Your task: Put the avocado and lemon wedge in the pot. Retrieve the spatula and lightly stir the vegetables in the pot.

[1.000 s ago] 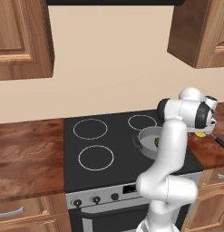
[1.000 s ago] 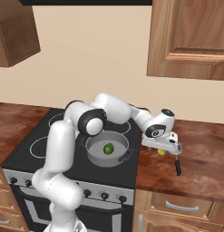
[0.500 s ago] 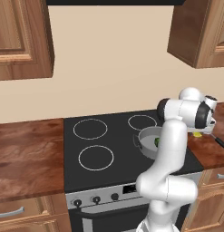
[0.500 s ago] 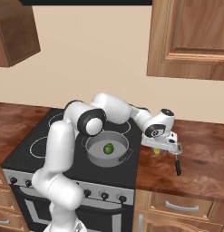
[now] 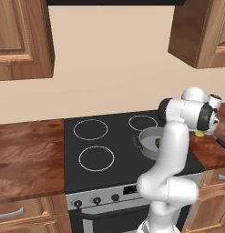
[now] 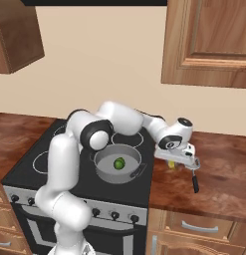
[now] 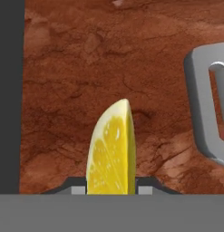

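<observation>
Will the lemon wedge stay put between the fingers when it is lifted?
Probably, if moved gently. The lemon wedge stands narrow between the fingers, so it could pivot. Its glossy peel may slip. It looks small and light.

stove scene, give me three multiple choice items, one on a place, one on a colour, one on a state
1. Where is the avocado?
A. inside the pot
B. on the wooden counter
C. on a back burner

2. What colour is the wedge between the gripper fingertips?
A. red
B. yellow
C. white

3. How does the gripper stand?
A. wide open above the pot
B. shut on nothing
C. shut on the lemon wedge

Answers: 1 A, the green lump lies on the pot's floor; 2 B, the hand view shows bright yellow flesh; 3 C, the fingertips sit against both sides of the wedge over the counter.
</observation>
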Motion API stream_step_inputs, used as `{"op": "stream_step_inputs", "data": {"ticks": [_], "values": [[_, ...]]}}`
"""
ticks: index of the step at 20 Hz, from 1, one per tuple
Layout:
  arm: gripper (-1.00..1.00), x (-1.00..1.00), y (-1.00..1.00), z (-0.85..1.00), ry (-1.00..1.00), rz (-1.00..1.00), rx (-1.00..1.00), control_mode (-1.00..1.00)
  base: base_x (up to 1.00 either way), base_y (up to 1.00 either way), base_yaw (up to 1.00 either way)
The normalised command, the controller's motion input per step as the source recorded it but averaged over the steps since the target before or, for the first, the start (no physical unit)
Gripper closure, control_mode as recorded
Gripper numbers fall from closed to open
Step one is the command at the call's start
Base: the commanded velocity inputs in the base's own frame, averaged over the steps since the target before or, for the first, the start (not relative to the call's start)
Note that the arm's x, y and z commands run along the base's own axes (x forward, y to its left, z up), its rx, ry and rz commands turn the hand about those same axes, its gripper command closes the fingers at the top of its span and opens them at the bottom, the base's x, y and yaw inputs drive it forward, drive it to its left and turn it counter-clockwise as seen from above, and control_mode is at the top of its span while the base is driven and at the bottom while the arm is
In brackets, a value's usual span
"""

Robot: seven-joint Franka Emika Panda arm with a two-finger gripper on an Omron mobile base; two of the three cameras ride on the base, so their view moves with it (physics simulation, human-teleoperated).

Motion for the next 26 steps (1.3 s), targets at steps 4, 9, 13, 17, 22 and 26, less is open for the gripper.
{"op": "stream_step_inputs", "data": {"ticks": [4,9,13,17,22,26], "values": [[1.0,-0.64,0.35,0.5,-0.2,0.01,0.0,-1.0,0.0,0.0,0.0],[1.0,-0.75,0.62,0.46,-0.19,0.03,0.0,-1.0,0.0,0.0,0.0],[1.0,-0.41,0.89,0.31,-0.11,0.06,0.0,-1.0,0.0,0.0,0.0],[1.0,-0.07,0.86,0.43,-0.12,0.04,0.0,-1.0,0.0,0.0,0.0],[1.0,0.0,0.73,0.4,-0.08,0.01,0.0,-1.0,0.0,0.0,0.0],[1.0,0.09,0.56,0.06,0.01,0.0,-0.01,-1.0,0.0,0.0,0.0]]}}
